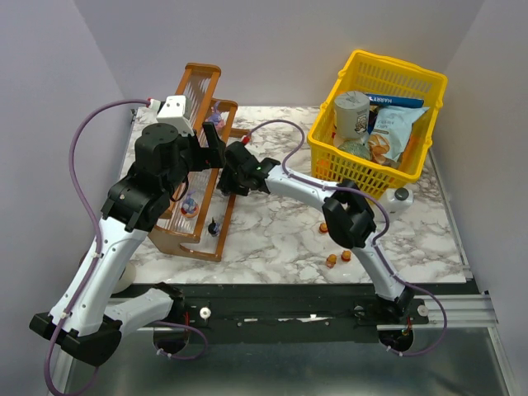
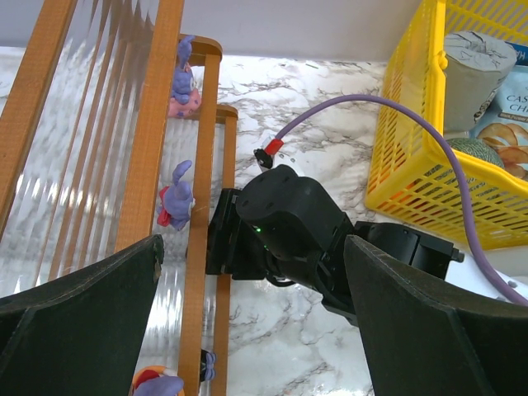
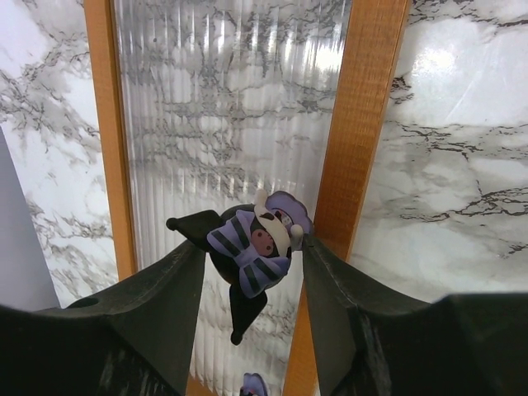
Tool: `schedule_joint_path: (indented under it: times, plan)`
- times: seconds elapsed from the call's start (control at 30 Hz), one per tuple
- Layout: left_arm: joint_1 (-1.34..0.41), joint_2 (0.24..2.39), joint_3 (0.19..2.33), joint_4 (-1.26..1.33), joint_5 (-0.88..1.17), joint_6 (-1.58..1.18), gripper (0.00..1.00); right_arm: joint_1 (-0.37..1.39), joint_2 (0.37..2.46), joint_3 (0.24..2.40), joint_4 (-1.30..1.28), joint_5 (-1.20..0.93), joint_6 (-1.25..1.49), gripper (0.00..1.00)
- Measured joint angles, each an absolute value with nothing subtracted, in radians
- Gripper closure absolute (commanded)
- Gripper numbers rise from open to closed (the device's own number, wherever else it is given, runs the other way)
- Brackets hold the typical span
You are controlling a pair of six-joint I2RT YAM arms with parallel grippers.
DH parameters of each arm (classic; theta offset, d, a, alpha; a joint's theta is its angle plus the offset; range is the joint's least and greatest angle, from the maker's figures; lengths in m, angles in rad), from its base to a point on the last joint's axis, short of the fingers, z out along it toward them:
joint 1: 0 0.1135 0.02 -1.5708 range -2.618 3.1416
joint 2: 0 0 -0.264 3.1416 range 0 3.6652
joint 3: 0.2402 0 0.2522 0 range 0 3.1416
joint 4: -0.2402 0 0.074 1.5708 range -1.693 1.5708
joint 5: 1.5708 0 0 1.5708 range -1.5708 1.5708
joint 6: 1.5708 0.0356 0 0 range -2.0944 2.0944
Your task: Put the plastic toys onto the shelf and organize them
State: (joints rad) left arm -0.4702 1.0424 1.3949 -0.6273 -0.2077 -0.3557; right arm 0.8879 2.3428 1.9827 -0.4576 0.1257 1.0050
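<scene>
Marble table (image 1: 272,235), lavender walls (image 1: 280,41); right tool (image 3: 252,262) part open around toy (image 3: 247,247)

Light-blue snack packet (image 2: 505,124) in the yellow basket (image 2: 404,132), left wrist view: dark capitals "CAS" over "CH", both lines cut off by the frame edge (the rest of each word is out of sight). Dark navy packet (image 1: 396,101) at the back of the basket, top view: white capitals, seemingly "HARR", too small to confirm. Can (image 2: 474,70): label print too small to read.
</scene>
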Motion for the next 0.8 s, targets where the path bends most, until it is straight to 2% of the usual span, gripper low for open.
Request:
schedule_joint_path:
  times: [0.4, 0.8]
  plan:
    - [-0.470, 1.042, 1.395, -0.627, -0.208, -0.356, 0.01, 0.888, 2.302, 1.941, -0.414, 0.123, 0.994, 0.35]
    - [-0.470, 1.036, 1.395, -0.627, -0.208, -0.356, 0.01, 0.888, 2.220, 1.827, -0.360, 0.115, 0.990, 0.35]
